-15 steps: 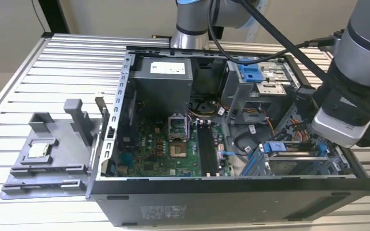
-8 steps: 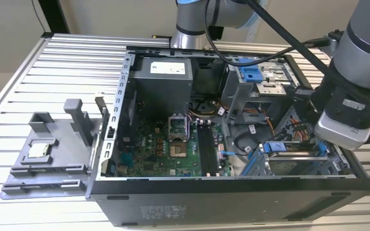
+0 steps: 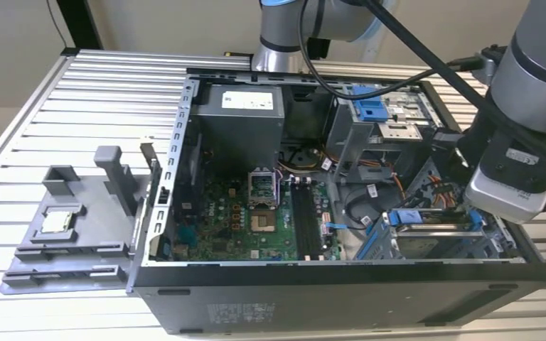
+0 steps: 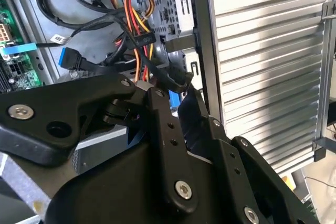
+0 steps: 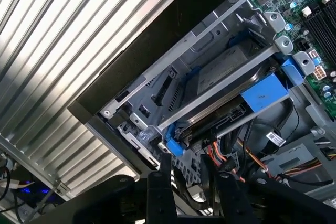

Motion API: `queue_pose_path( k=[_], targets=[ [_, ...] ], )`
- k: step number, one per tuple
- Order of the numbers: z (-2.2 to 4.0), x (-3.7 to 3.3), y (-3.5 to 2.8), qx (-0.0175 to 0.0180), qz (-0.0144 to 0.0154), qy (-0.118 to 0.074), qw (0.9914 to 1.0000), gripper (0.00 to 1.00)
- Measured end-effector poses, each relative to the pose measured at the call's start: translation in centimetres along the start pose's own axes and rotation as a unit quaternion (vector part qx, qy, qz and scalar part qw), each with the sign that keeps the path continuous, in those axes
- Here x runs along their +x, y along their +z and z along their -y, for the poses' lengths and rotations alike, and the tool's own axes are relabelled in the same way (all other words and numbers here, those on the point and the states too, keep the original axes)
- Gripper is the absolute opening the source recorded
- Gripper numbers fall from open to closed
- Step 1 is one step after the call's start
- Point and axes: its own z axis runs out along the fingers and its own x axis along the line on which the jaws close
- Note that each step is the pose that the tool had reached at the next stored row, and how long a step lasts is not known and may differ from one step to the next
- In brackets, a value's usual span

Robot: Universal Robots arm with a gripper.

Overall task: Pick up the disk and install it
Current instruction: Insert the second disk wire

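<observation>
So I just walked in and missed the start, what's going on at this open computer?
A robot arm is working over an open computer case lying on a slatted metal table. Its gripper is beside the drive cage at the case's lower corner on the exterior view's right. The disk, in its blue frame, already sits inside that cage. A small square chip rests on a grey fixture outside the case.

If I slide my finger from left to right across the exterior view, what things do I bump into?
Grey plastic holder with a small silver chip → green circuit board inside the open computer case → the disk in its blue frame, sitting in the lower bay → the robot arm's grey wrist.
</observation>
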Motion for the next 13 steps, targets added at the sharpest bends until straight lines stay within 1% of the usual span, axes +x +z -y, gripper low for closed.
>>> queue_pose_path(
  k=[7,13],
  targets=[
    [-0.05,0.0,-0.01,0.0,0.0001,0.0,1.0,1.0],
    [-0.29,-0.18,-0.13,0.0,0.0,0.0,1.0,1.0]
  ],
)
